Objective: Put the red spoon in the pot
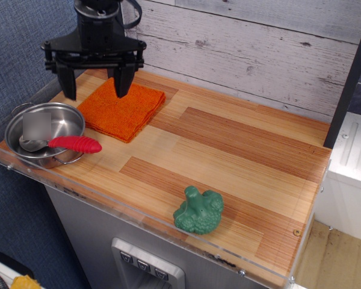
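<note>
End effector [94, 81] above-right of red spoon [65, 143]

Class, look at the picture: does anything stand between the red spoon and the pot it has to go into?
Nothing visible does. The red spoon already lies with its silver bowl inside the pot and its red handle across the rim. The gripper hangs open above the orange cloth, holding nothing.
</note>
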